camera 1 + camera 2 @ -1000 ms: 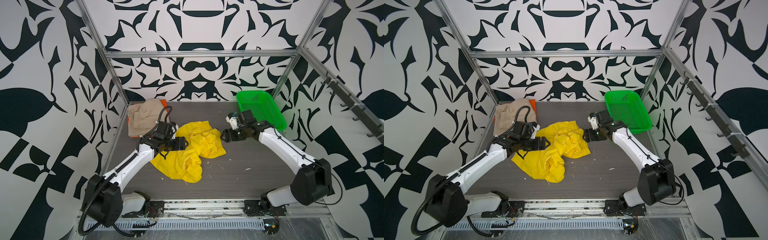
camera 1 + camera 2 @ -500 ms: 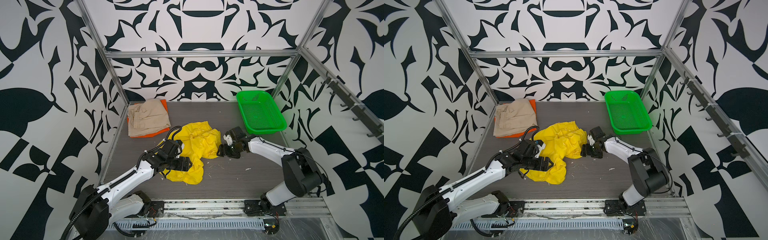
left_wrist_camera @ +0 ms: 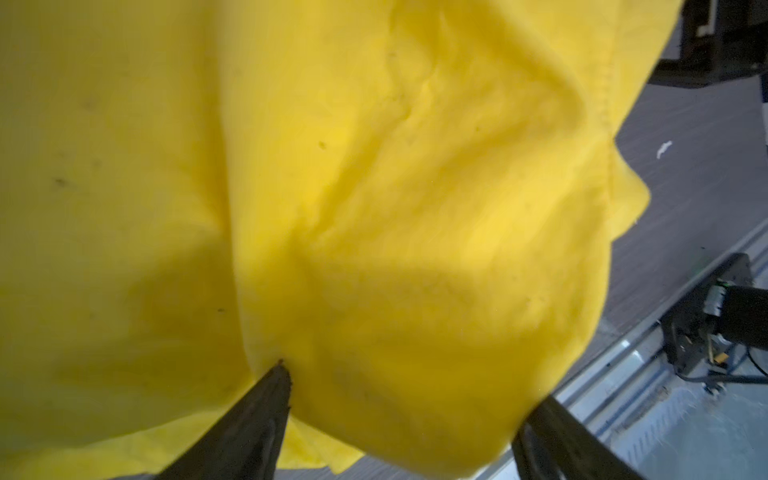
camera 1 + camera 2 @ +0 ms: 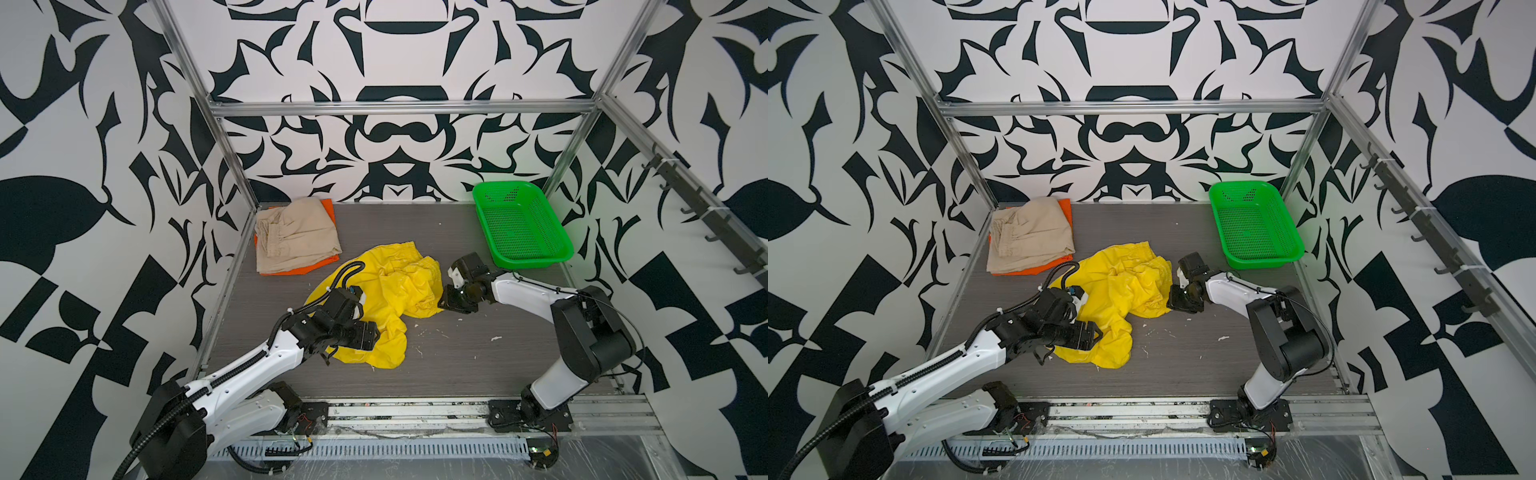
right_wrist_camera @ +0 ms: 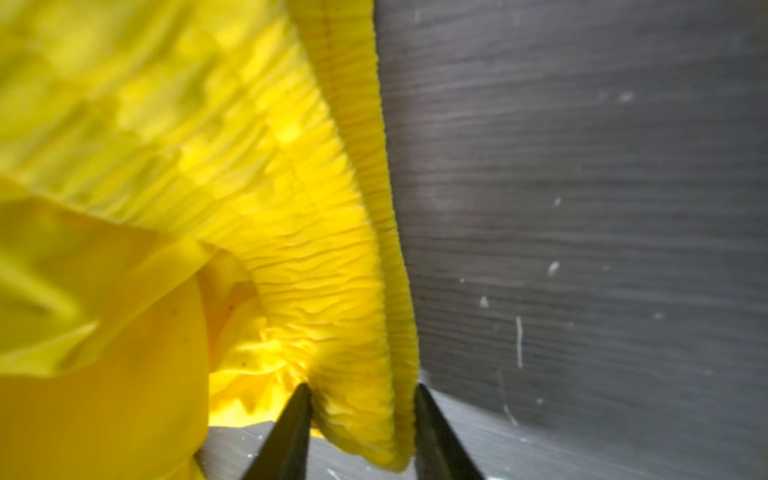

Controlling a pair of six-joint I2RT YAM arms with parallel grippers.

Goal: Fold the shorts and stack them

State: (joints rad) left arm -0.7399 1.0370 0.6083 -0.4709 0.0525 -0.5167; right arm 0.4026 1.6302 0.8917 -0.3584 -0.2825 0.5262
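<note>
Yellow shorts (image 4: 395,291) lie crumpled mid-table (image 4: 457,353), well apart from the stack at the far left. There the beige shorts (image 4: 293,235) sit folded on the orange shorts (image 4: 299,270). The green basket (image 4: 536,259) stands far right with nothing visible in it.

Right gripper (image 4: 446,299) is low at the right edge of the yellow heap. In the right wrist view its jaws (image 5: 361,390) are drawn in on the gathered elastic waistband (image 5: 332,249), a tip on each side and a doubled fold of the band between them. It looks like a pinch on the band.

Left gripper (image 4: 372,334) is at the near-left edge of the heap. In the left wrist view its jaws (image 3: 411,386) are spread wide with loose cloth bulging between them, and nothing is clamped.

Step in hand, as I judge it, is getting two holds so the garment can be lifted and spread flat.

- The left should bite a hem or the waistband, not a mid-panel fold, or the cloth will bunch.
- Its hold should be firm before either arm lifts.
- Draw the arms apart evenly and lay the cloth flat clear of the stack.

Risk: the doubled band could slip out of the right pinch under tension.
</note>
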